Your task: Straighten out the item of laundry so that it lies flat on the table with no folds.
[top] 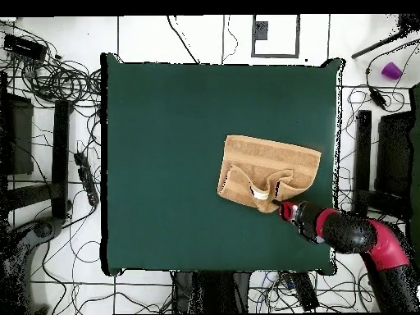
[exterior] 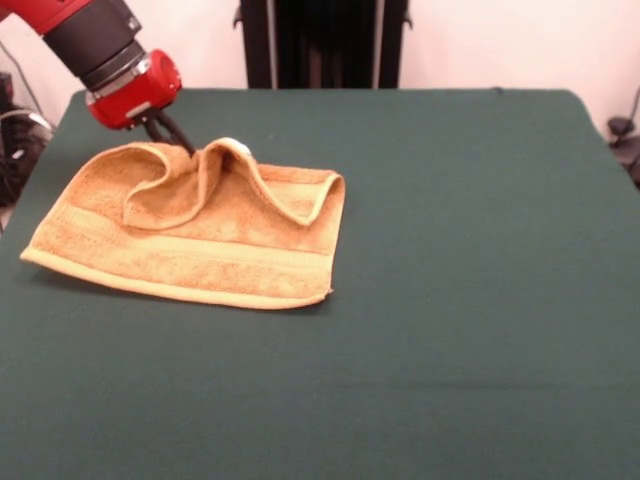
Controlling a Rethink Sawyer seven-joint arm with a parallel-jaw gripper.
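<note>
Nearest my front camera is bare green cloth: the table (exterior: 470, 330) runs wide and uncovered on the side away from the pedestal. Beyond that stretch lies the towel (exterior: 200, 255), orange-tan terry, sitting toward the pedestal side of the table and off to the picture's left in the front view. Its near edge rests flat on the cloth, with a woven band (exterior: 190, 262) running along it just inside the hem. The half of the towel toward the pedestal is not flat: it is folded over onto itself and bunched into a raised ridge, with a pale patch (exterior: 233, 146) at the top of that ridge that I take to be the label, though I can't be sure.

From my overhead view the towel (top: 275, 160) lies close to the table's (top: 164, 164) right-hand edge, and the folded part is the side closest to the robot's base. The arm reaches in from that corner, and the gripper (top: 279, 203) meets the towel right at the bunched ridge. On the front camera the gripper (exterior: 185, 143) has dark fingers dipping behind the raised fold, so I cannot tell whether they are pinching the cloth or parted.
</note>
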